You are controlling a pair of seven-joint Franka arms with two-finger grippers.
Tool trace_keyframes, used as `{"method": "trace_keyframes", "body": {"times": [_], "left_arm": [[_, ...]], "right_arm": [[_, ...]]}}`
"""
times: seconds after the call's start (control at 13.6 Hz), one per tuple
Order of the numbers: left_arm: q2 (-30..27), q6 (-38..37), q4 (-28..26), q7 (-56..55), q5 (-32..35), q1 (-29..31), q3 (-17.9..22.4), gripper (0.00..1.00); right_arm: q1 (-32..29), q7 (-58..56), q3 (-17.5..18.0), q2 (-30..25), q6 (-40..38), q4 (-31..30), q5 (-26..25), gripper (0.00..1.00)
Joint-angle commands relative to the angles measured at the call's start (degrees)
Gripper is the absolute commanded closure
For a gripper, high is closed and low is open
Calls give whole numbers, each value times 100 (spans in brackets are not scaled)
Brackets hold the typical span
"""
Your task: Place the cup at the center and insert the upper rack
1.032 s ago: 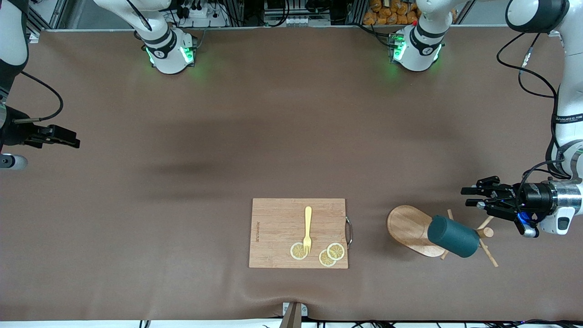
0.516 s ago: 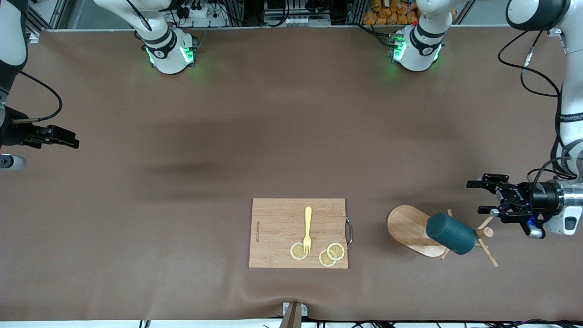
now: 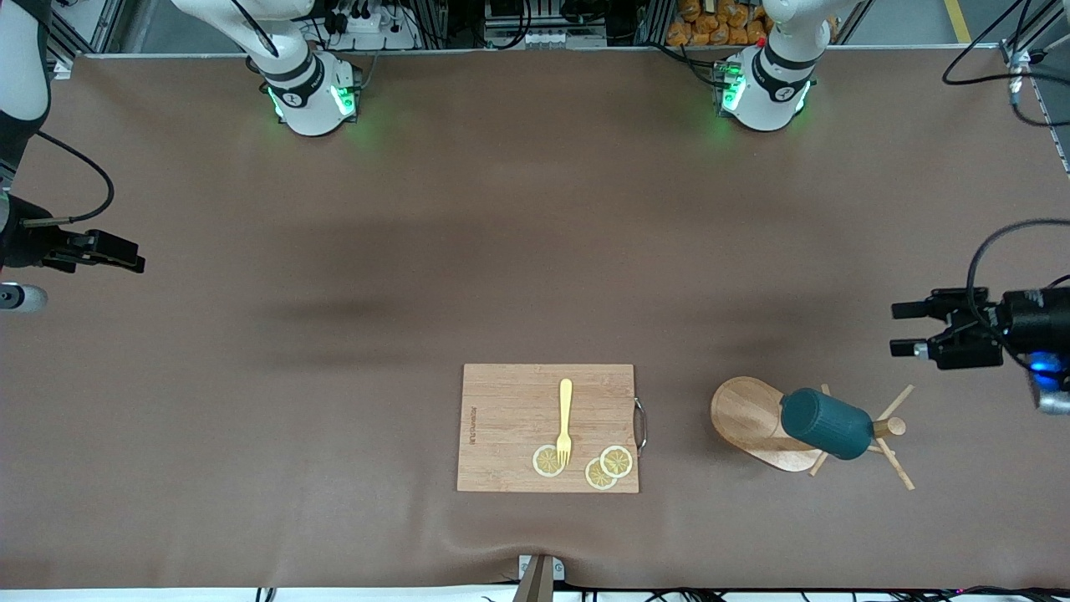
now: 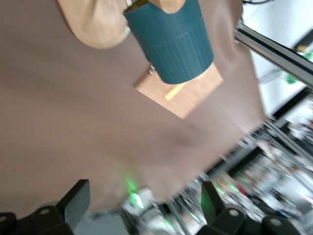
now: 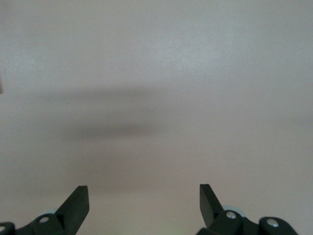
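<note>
The cup (image 3: 827, 423) hung mouth-down on a peg of the upper rack (image 3: 756, 420), tilted over the rack's oval base, and that mug tree sat toward the left arm's end of the table, beside the cutting board (image 3: 510, 418) and level with it. Using the rack as the marker: the board, carrying a yellow fork (image 3: 565, 420) and three lemon slices (image 3: 602, 465), lay toward the table's middle from it. The left gripper (image 3: 907, 329) hovered over bare mat just past the rack's pegs on the table-edge side, jaws spread wide and holding nothing, while the left wrist view looked at the ribbed cup (image 4: 169, 40) from a distance. The right gripper (image 3: 125, 253) waited well apart from the rack at the right arm's end, its fingers wide and empty too. To do this step well, I'd judge the cup wants leaving on the peg and the open gripper drawing clear of it, or the rack could tip or drag. Room looked generous: a broad stretch of brown mat (image 3: 535, 234) lay open between the rack and the arm bases, though the table edge ran close to the left gripper.
</note>
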Motion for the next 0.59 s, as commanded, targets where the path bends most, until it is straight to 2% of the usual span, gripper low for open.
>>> {"method": "trace_keyframes", "body": {"times": [0.0, 0.29, 0.37, 0.52], "left_arm": [[-815, 318, -406, 251, 1255, -324, -95, 0], [-1685, 389, -686, 471, 2839, -834, -263, 0], [-1896, 389, -818, 811, 3251, -949, -263, 0], [-2257, 389, -1117, 1410, 3632, -1073, -263, 0]], "right_arm": [[-17, 9, 8, 62, -45, 126, 4, 0], [-26, 0, 8, 62, -45, 134, 4, 0], [-17, -9, -1, 62, -45, 135, -5, 0], [-26, -17, -1, 62, -45, 161, -5, 0]]}}
